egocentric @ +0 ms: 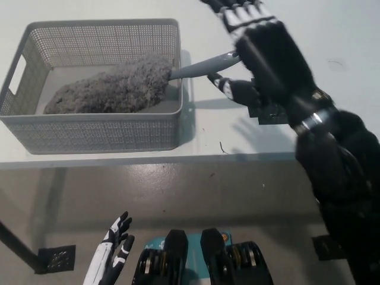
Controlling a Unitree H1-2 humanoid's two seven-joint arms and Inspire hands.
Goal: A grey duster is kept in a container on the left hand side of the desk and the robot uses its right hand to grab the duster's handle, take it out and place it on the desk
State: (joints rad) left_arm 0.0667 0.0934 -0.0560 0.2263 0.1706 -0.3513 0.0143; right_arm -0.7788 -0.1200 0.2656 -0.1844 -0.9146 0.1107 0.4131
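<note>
Grey duster (113, 89) lies in the container (89, 135), upper left; my right hand (267, 56), fingers spread, hovers at its handle (196, 67). Grasp, lift-out and placing on worktop (338, 113) remain; my left hand (110, 258) rests lower left.

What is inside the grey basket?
A fluffy grey duster lies in the basket, handle poking over its rim. The black right robot hand covers the handle's tip; the duster hides the floor beneath.

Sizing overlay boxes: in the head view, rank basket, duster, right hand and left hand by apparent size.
1. Basket, largest.
2. Duster and right hand look about alike; the hand is nearer the camera, so I leave them unranked.
3. Left hand, at lower left, smallest.
</note>
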